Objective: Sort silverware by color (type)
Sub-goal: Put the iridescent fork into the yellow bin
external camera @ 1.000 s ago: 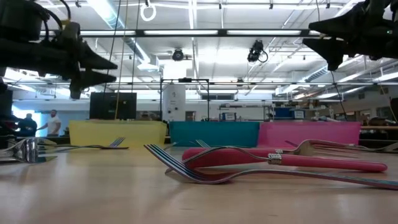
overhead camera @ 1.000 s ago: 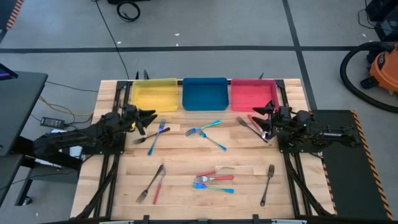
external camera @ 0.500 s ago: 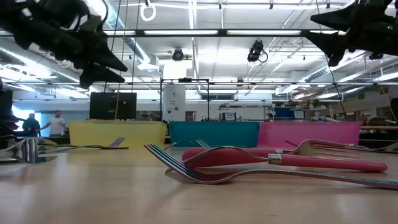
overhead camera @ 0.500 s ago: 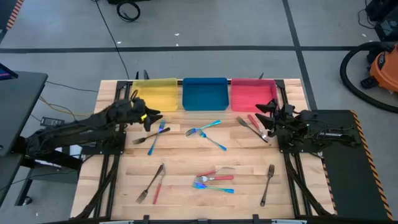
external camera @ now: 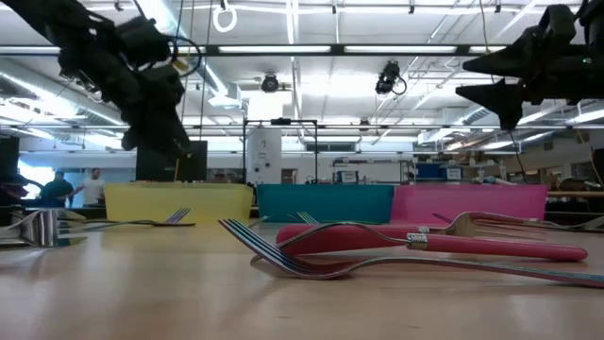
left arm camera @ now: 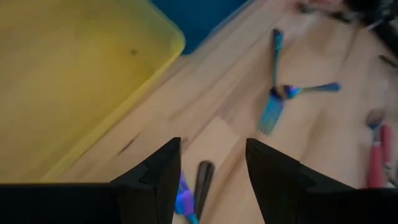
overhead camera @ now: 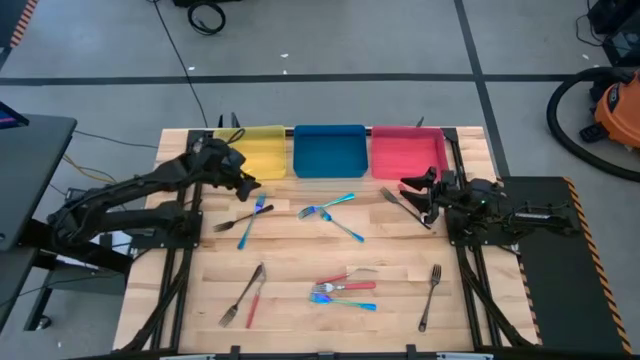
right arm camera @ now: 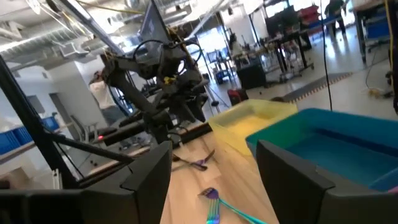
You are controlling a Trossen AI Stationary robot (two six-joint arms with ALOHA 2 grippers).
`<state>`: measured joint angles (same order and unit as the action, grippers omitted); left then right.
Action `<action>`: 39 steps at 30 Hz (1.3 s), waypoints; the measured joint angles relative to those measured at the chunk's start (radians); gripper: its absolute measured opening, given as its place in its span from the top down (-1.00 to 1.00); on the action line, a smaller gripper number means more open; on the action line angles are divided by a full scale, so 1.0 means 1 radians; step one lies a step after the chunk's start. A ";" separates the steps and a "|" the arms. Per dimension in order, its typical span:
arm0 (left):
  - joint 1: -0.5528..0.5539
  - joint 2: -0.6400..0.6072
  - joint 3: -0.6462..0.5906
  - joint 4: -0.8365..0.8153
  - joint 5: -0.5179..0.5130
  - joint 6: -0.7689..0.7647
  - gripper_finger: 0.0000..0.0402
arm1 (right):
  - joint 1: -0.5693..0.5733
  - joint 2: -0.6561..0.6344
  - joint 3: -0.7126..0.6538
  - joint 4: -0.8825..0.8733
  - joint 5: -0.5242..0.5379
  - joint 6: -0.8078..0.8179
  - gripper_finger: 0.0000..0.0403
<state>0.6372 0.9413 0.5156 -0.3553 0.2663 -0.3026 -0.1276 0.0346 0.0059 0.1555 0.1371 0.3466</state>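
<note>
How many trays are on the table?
3, in a row along the far edge: yellow tray by the left gripper, blue tray in the middle, red tray on the right.

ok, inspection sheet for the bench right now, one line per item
Surface: wooden table, three trays along the far edge: yellow tray, blue tray, red tray, all look empty.
Job's things: silverware scattered loose on the table, none sorted.
Clutter: nothing seen.
Grippers: left gripper open, empty, by the yellow tray; right gripper open, empty, near the red tray.
Cables: black cable on the floor.
Surroundings: orange vacuum, person far behind.
</note>
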 joint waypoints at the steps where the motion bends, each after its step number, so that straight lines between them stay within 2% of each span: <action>1: 0.003 0.020 0.000 0.003 0.000 0.000 0.10 | 0.000 0.003 0.000 -0.003 0.000 0.001 -0.20; 10: 0.003 0.169 0.000 0.005 0.007 0.003 0.10 | 0.000 0.026 0.000 0.000 -0.008 -0.008 -0.20; 22: 0.003 0.304 0.000 0.048 0.009 0.011 0.10 | 0.000 0.026 0.000 0.000 -0.008 -0.016 -0.20; 39: 0.027 0.343 0.003 0.081 0.008 0.027 0.10 | 0.000 0.026 0.000 0.000 -0.008 -0.016 -0.20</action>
<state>0.6640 1.2842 0.5182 -0.2745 0.2745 -0.2752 -0.1276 0.0608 0.0060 0.1555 0.1287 0.3302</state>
